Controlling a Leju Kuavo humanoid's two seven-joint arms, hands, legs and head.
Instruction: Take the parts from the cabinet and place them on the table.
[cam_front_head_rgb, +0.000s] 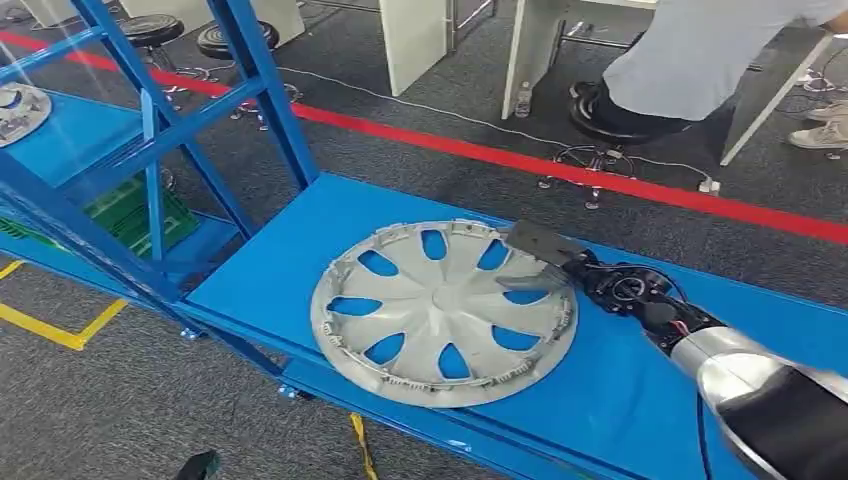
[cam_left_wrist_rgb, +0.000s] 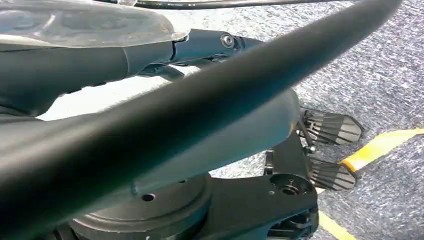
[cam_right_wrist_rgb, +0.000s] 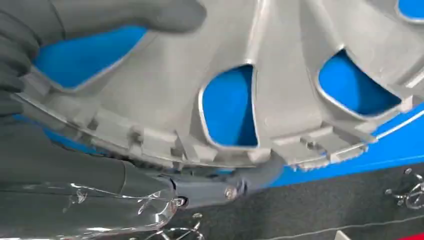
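A silver wheel cover (cam_front_head_rgb: 440, 315) lies flat on the blue table (cam_front_head_rgb: 620, 400). My right hand (cam_front_head_rgb: 548, 252) grips its far right rim. In the right wrist view the thick grey thumb (cam_right_wrist_rgb: 125, 15) presses on top of the wheel cover (cam_right_wrist_rgb: 280, 95) and a dark finger (cam_right_wrist_rgb: 220, 192) hooks under the rim's edge. A second silver wheel cover (cam_front_head_rgb: 15, 110) rests on a blue cabinet shelf at the far left. My left hand (cam_left_wrist_rgb: 190, 47) hangs over the carpet floor with a dark finger stretched out and nothing in it.
The blue cabinet frame (cam_front_head_rgb: 250, 90) stands at the table's left end, with a green crate (cam_front_head_rgb: 130, 210) low inside it. A person (cam_front_head_rgb: 700, 60) sits on a stool beyond a red floor line (cam_front_head_rgb: 560, 170). Two black stools (cam_front_head_rgb: 215, 40) stand behind the cabinet.
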